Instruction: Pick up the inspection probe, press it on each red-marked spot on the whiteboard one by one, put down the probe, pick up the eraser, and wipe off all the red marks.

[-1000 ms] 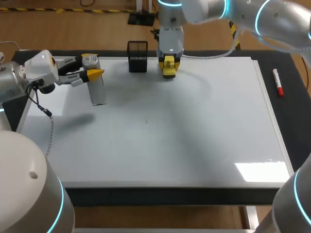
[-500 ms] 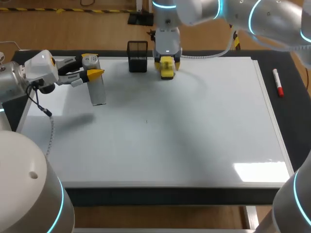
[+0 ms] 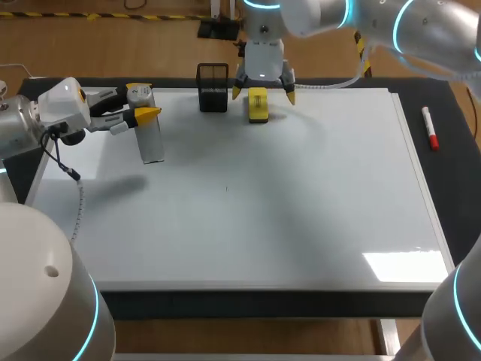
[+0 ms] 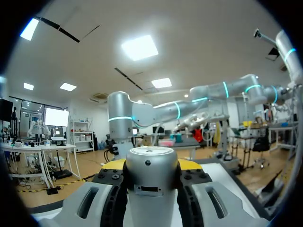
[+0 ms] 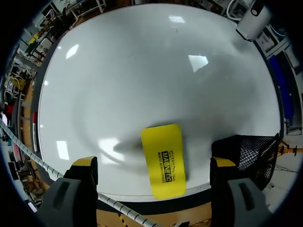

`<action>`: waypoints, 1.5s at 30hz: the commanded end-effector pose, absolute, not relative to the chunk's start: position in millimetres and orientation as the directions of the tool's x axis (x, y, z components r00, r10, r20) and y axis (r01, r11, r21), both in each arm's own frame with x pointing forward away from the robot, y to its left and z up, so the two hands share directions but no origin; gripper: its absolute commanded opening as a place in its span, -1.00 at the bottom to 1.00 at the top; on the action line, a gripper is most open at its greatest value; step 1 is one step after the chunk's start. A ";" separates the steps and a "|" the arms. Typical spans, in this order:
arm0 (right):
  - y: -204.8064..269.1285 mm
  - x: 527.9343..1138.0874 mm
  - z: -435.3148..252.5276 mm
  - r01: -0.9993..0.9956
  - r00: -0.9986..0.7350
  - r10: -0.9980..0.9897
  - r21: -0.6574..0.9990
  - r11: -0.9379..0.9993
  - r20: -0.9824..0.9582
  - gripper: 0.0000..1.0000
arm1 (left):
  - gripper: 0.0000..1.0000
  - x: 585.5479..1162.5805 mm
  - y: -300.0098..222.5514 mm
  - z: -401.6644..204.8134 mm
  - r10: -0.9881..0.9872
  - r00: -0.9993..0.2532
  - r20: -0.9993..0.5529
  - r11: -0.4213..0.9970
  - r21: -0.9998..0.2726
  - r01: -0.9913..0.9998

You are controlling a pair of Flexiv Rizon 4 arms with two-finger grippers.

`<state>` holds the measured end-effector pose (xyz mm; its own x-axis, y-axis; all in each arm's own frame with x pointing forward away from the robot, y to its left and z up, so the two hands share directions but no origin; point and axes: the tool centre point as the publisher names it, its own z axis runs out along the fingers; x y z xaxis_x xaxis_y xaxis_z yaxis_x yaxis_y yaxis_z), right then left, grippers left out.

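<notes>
— How does the whiteboard (image 3: 248,210) look?
— The eraser (image 3: 258,104) lies flat at its far edge, just beside the mesh holder (image 3: 213,88). The right claw (image 3: 263,93) is spread wide around it, touching neither side.
— And the left claw (image 3: 143,100)?
— Clenched on the probe (image 3: 152,141), near the board's left edge.

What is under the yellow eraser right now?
The eraser lies flat on the whiteboard, beside the black mesh basket. The open right tool hangs over it, not touching. The patch of board beneath it is covered and cannot be seen.
</notes>
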<state>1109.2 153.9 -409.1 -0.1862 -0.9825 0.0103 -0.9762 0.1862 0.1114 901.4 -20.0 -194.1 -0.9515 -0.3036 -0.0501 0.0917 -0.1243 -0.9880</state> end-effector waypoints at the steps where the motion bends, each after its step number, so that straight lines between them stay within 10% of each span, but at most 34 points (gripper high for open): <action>1: 135.9 1095.6 -396.7 -0.975 -0.212 -0.977 0.082 0.209 -0.024 1.00 | -1.00 901.2 -20.2 -193.3 -0.305 -0.951 -0.051 -0.124 -0.988 0.092; 45: 50.5 1118.3 -300.4 -0.506 -0.859 -0.426 0.349 0.789 -0.284 1.00 | -1.00 901.2 -20.2 -193.3 -0.305 -0.951 -0.051 -0.124 -0.988 0.092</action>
<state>1115.5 55.1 -313.7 -0.8599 -0.4220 -0.2871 -0.5044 0.7888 0.3513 901.4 -19.9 -194.1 -0.9514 -0.3037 -0.0502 0.0917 -0.1242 -0.9880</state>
